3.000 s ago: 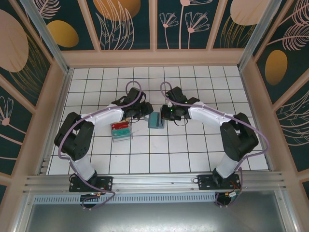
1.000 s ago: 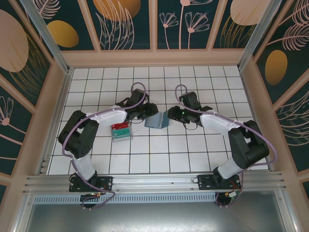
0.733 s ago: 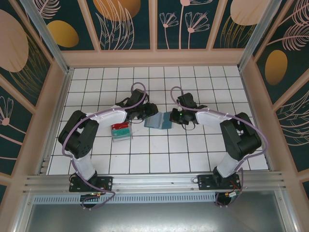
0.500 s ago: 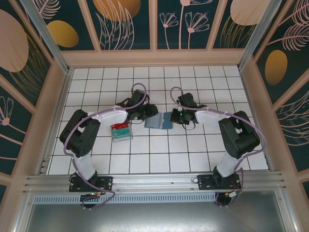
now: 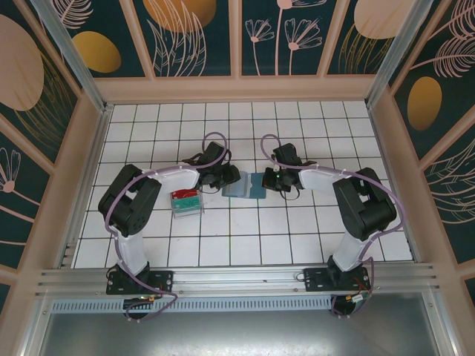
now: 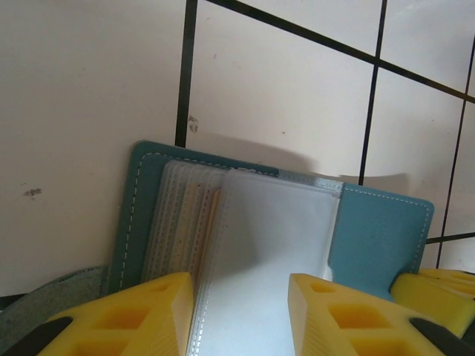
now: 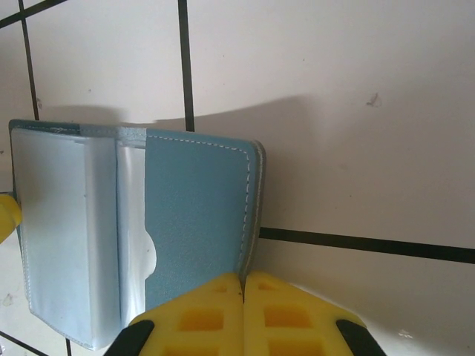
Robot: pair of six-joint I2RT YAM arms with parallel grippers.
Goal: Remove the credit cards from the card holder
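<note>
The card holder [image 5: 243, 185] lay opened flat near the middle of the table [image 5: 297, 237], well away from every edge, with an arm at each end of it. That arrangement looked made to keep the soft sleeve spread and still so that the pockets could be reached.

The left gripper [image 5: 231, 176] stood at the holder's left end. In the left wrist view its yellow fingers [image 6: 159, 311] were apart, and the left gripper [image 6: 239, 285] straddled the stack of clear pockets. The right gripper [image 5: 269, 180] met the right end. In the right wrist view the right gripper [image 7: 243, 276] had its fingers pressed together at the corner of the teal cover [image 7: 197, 208]; whether a sliver of that cover's edge was nipped between them could not be told.

The holder [image 6: 378, 230] was a thin, supple teal skin with pale stitching along rounded corners. Inside it were frosted, glossy plastic pockets, layered like pages, and a teal flap with a thumb notch cut in its edge. The credit cards, by my judgement, were not yet out.

A clear plastic tray [image 5: 185, 202] (red and green contents) sat apart, nearer the table's left edge.
</note>
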